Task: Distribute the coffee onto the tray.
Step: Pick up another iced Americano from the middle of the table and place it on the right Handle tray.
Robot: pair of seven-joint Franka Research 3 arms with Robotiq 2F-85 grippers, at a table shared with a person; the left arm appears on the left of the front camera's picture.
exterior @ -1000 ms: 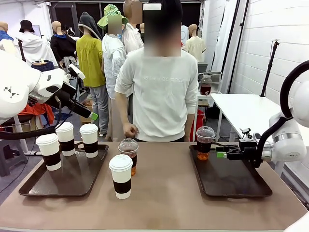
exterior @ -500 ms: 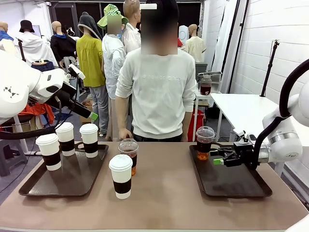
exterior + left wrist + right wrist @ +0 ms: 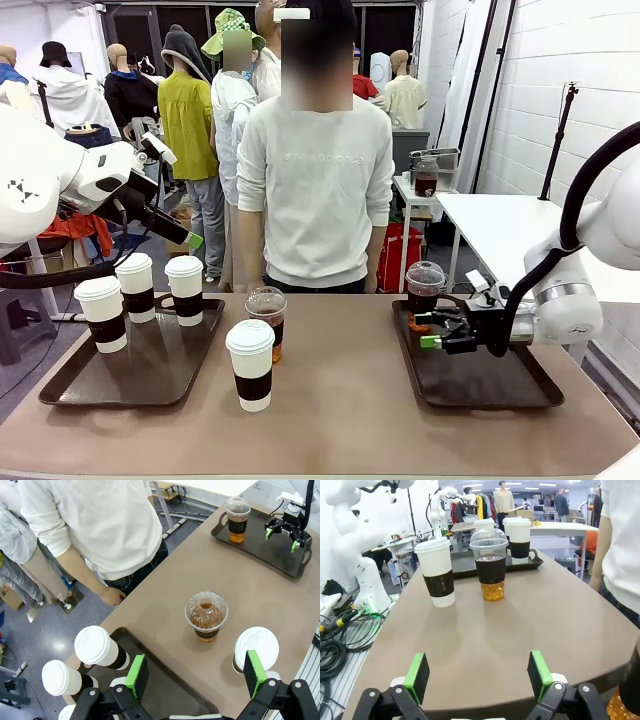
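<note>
Three white lidded cups with brown sleeves point(image 3: 135, 287) stand on the left tray point(image 3: 75, 385). A fourth white cup point(image 3: 251, 364) stands on the bare table, with an iced coffee point(image 3: 267, 318) just behind it. The second iced coffee point(image 3: 424, 290) stands at the far left corner of the right tray point(image 3: 500, 385). My right gripper point(image 3: 430, 335) hovers open and empty over that tray, just in front of this cup, facing the table's middle point(image 3: 477, 675). My left gripper point(image 3: 190, 240) hangs open high above the left tray, looking down on the two table cups point(image 3: 195, 672).
A person in a white sweater point(image 3: 315, 190) stands at the far edge, arms down. The brown table point(image 3: 340, 420) has bare room between the trays. In the right wrist view the white cup point(image 3: 437, 572) and iced coffee point(image 3: 490, 565) stand ahead.
My right gripper has come in front of the iced coffee on the right tray, moving left and slightly nearer. The person has pulled the hand off the table. The left arm is still.
</note>
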